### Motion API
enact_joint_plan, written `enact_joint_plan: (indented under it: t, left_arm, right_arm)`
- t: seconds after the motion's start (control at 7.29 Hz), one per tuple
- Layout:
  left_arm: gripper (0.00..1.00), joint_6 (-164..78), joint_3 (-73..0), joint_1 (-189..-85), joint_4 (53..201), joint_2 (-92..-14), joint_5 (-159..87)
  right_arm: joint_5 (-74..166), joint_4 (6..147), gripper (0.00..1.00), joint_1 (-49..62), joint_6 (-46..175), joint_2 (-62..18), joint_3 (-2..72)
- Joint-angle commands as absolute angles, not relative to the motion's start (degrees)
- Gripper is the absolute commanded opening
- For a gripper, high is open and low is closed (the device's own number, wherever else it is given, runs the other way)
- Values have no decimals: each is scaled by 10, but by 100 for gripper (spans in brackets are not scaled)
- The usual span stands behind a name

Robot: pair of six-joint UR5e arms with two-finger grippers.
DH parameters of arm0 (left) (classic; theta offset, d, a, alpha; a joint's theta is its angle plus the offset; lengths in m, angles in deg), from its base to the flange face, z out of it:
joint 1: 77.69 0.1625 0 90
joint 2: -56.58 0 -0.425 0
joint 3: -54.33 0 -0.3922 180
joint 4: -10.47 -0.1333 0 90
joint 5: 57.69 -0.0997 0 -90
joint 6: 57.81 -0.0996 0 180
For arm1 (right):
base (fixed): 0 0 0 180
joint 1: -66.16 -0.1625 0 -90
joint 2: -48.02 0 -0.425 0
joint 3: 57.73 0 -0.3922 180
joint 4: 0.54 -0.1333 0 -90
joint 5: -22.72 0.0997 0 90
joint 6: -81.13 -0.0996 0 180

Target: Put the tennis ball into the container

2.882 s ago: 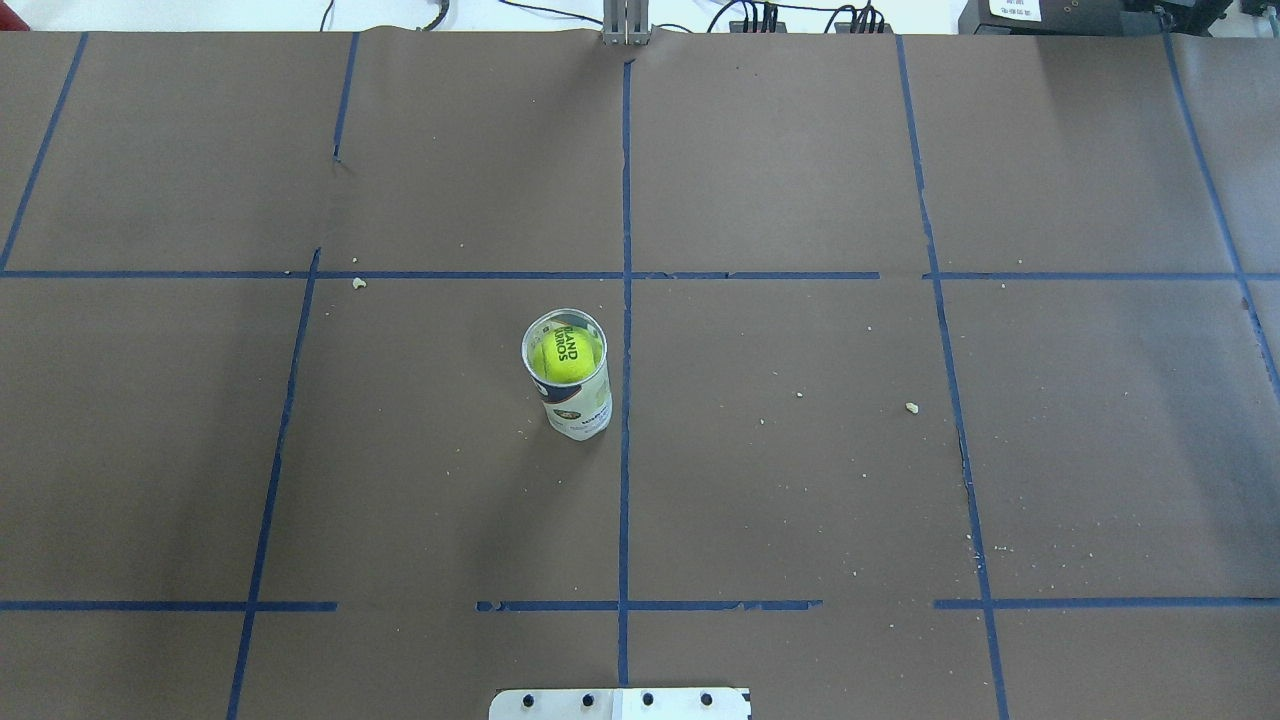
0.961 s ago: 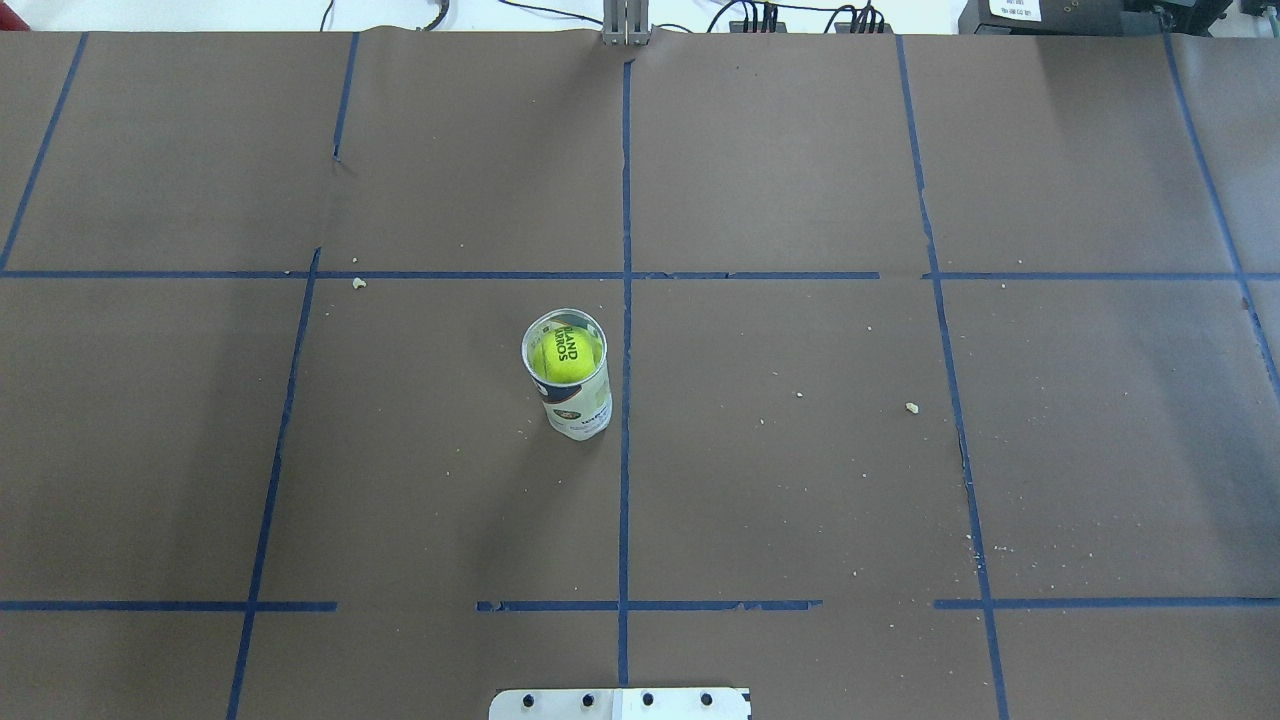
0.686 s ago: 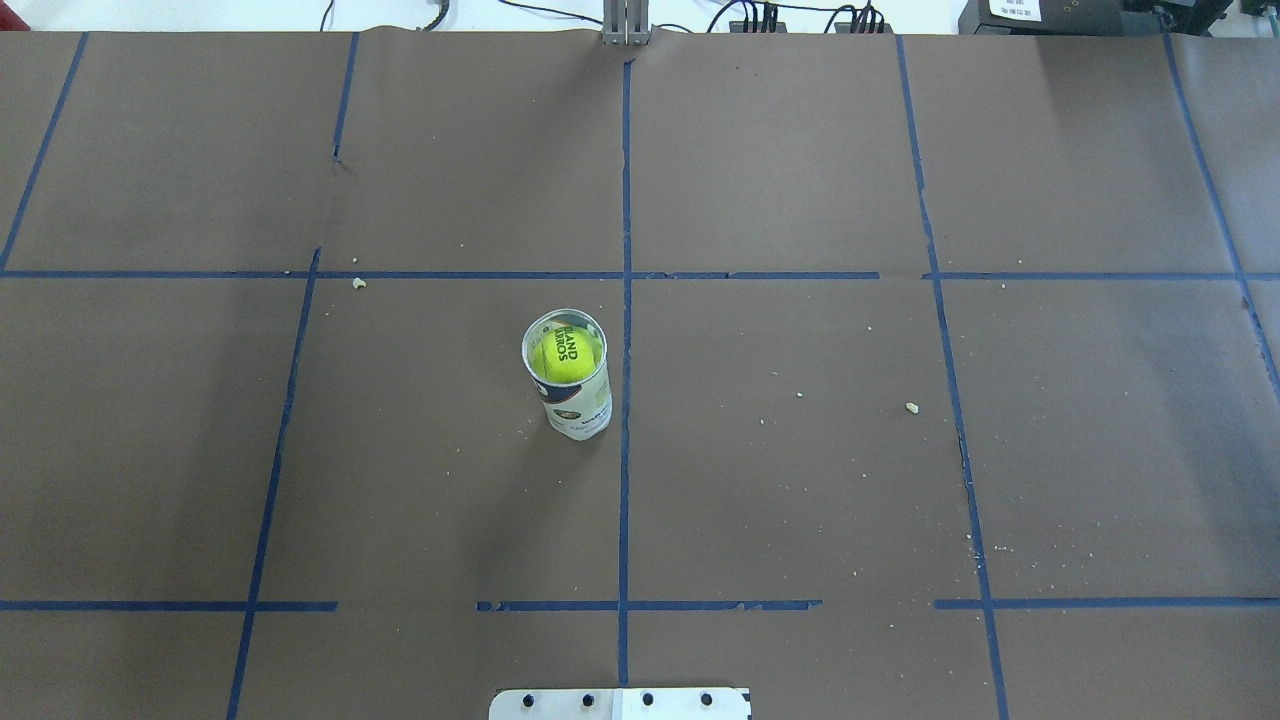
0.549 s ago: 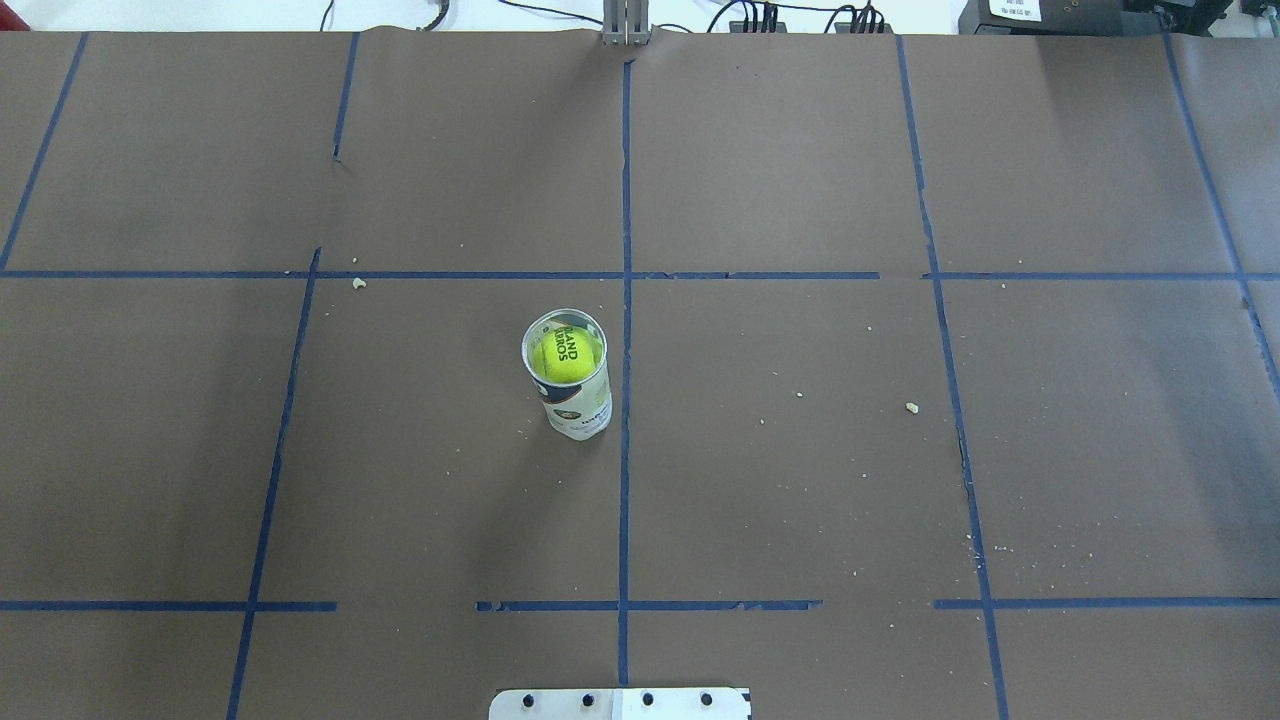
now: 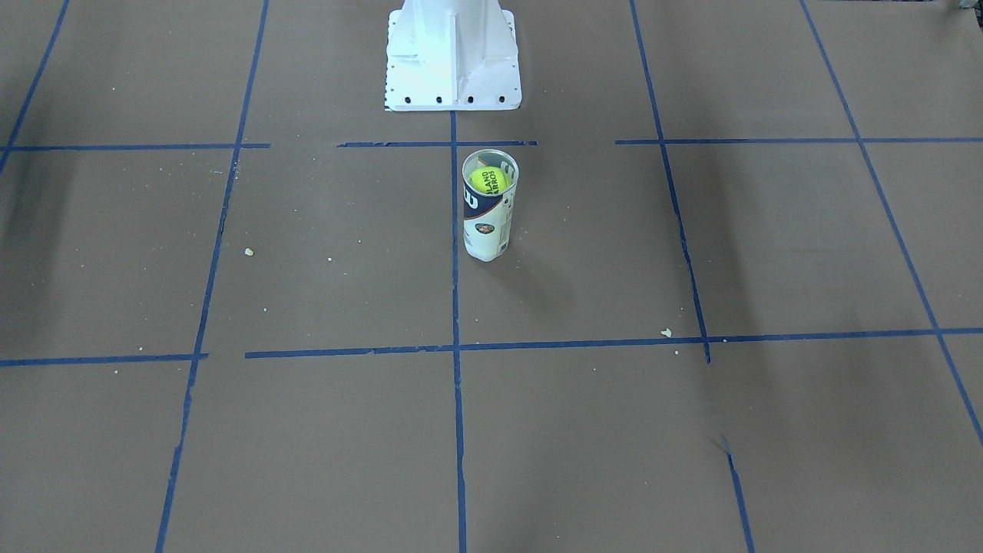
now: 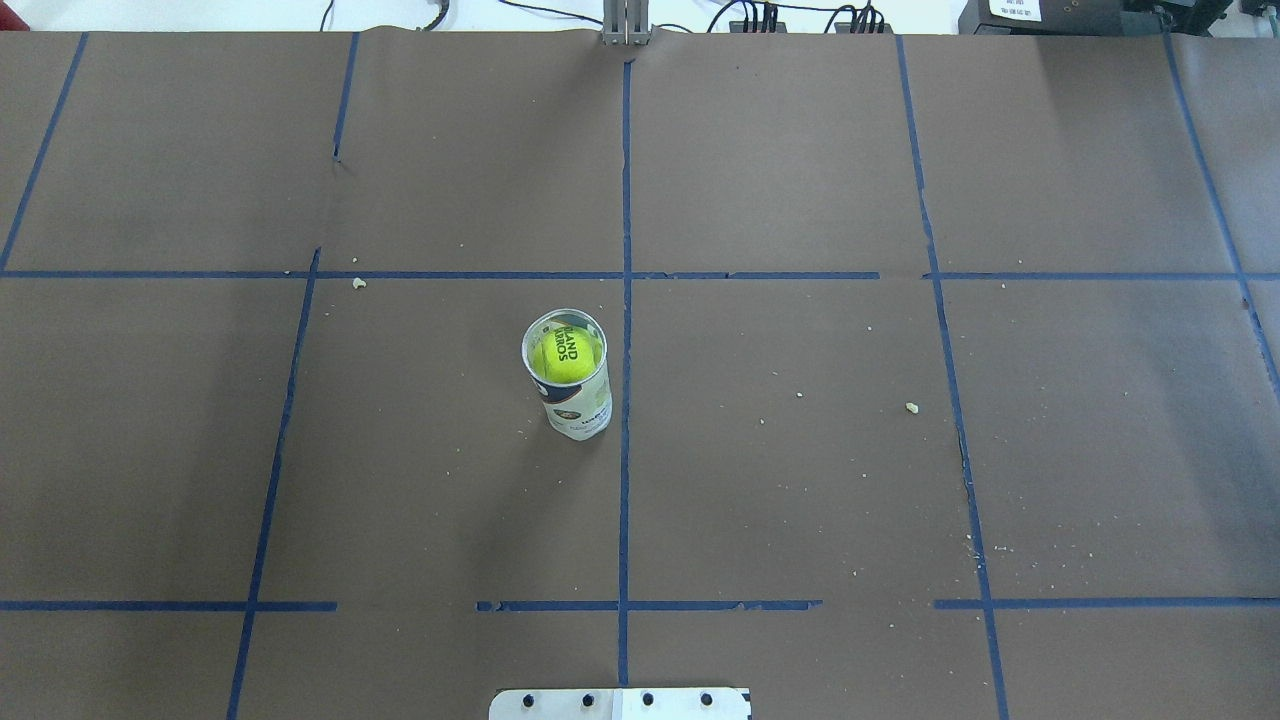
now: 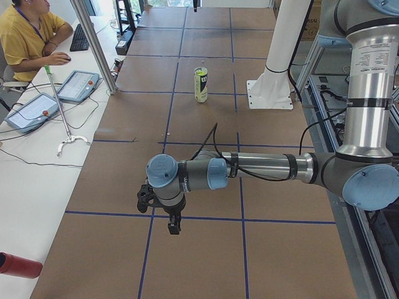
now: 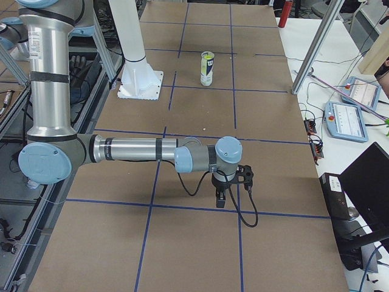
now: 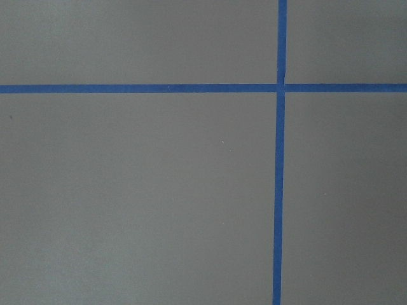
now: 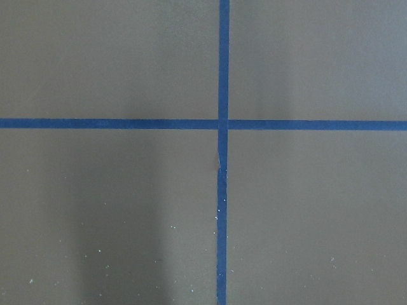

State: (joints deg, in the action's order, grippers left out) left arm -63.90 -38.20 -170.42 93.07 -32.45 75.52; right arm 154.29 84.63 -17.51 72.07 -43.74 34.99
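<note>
The left gripper (image 7: 174, 227) and right gripper (image 8: 220, 199) hang over opposite ends of the table (image 6: 800, 480); side views alone cannot tell whether either is spread or pressed together. Nothing has shifted since the earlier overhead frames; the yellow-green, dark-lettered tennis ball (image 6: 565, 357) sits inside the upright clear container (image 6: 578, 405), beside the central tape line (image 6: 625, 480).
</note>
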Motion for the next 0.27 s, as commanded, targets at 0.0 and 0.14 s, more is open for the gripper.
enact_joint_plan:
  t: [0.0, 0.14]
  left_arm:
    - [100, -639, -383, -1704, 931, -332, 755]
    - [100, -639, -381, -1703, 933, -332, 755]
  right_arm:
    - [1543, 846, 100, -175, 721, -437, 350]
    - [1543, 846, 100, -175, 721, -437, 350]
